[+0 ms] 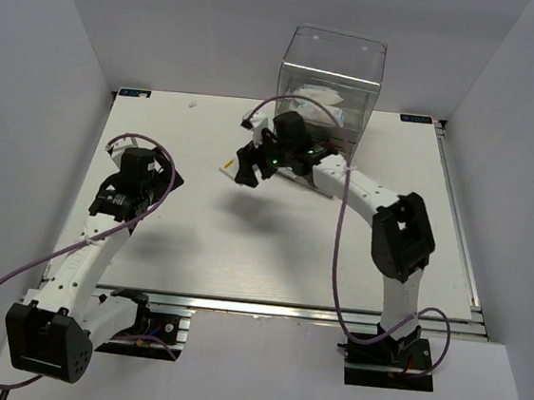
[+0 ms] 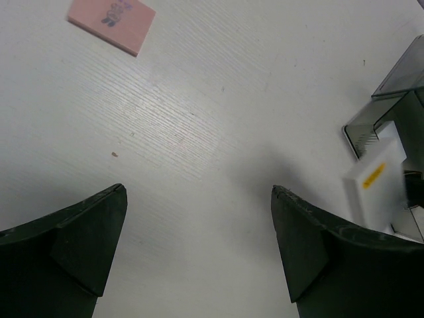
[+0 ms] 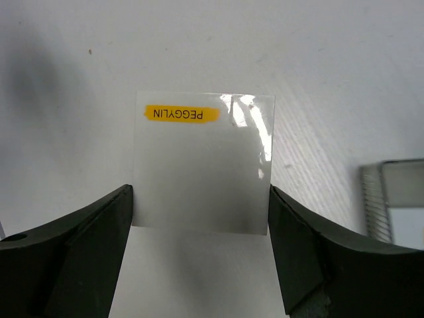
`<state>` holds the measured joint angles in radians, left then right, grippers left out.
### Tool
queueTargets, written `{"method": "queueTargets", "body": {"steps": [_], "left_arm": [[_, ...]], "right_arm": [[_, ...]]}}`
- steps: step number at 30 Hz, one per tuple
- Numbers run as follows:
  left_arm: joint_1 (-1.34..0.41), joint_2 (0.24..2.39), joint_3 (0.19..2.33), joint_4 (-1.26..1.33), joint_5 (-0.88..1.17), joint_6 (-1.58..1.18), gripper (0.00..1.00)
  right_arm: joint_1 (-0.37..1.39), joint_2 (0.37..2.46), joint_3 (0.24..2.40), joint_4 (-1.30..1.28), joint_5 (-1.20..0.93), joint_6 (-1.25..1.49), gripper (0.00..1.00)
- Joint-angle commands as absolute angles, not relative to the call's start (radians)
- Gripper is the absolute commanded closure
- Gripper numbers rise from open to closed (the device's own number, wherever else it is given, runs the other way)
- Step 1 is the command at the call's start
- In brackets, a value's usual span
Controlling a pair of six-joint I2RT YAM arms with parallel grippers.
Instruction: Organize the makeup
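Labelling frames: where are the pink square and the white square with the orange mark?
pink square (image 2: 110, 25): left wrist view, centre of its top face.
white square with orange mark (image 3: 203, 165): right wrist view, its plain white middle.

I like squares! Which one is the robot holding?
The orange-labelled white square, in the right gripper; the pink one lies on the table.

The left arm (image 1: 90, 250) and the right arm (image 1: 362, 189) have white links with black joint housings. A thin purple cable (image 1: 337, 250) loops along each. The fingers (image 2: 79, 248) are dark wedges.
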<state>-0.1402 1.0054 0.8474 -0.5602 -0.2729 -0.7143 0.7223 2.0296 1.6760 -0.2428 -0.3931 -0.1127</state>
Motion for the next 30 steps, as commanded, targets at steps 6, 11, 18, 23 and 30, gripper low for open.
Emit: {"method": "queueTargets", "body": {"steps": [6,11,18,23,30], "left_arm": [[-0.137,1.101,0.867,-0.499,-0.258,-0.664,0.02],[-0.137,1.152,0.91,-0.489,-0.264,-0.634,0.02],[-0.137,1.169,0.911,-0.482,-0.275,-0.623,0.02],[-0.133,1.213,0.931,-0.491,-0.27,-0.614,0.02],[-0.086,1.321,1.031,-0.545,-0.252,-0.568,0.02]], "right_arm": [[0.565,1.894,1.6,-0.281,-0.227,-0.231,0.99],[0.511,1.896,1.574,-0.244,-0.077,-0.363,0.9],[0.48,1.91,1.526,-0.199,0.055,-0.462,0.66],[0.472,1.934,1.511,-0.212,0.094,-0.477,0.16],[0.439,1.922,1.5,-0.233,0.068,-0.448,0.11]]}}
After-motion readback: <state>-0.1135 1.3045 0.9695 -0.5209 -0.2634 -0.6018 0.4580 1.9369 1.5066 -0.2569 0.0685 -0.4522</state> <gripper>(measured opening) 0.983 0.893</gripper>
